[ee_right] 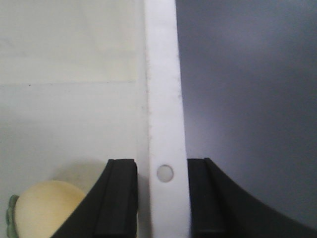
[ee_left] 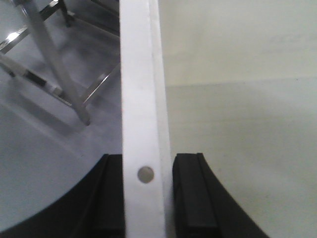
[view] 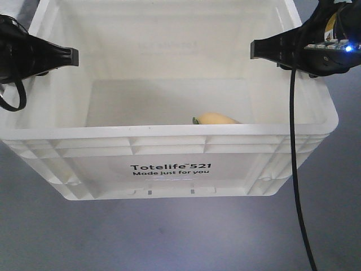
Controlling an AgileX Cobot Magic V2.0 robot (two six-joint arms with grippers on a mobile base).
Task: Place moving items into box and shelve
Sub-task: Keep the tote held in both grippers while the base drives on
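Grey floor [view: 169,237] below box [view: 84,164]; left and right jaws clamp its rims; yellow fruit's [view: 219,118] leaf points left.

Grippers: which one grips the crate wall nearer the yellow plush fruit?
The right gripper. Its wrist view shows the yellow fruit close inside the wall it clamps, while the view from the left gripper shows only bare crate interior.
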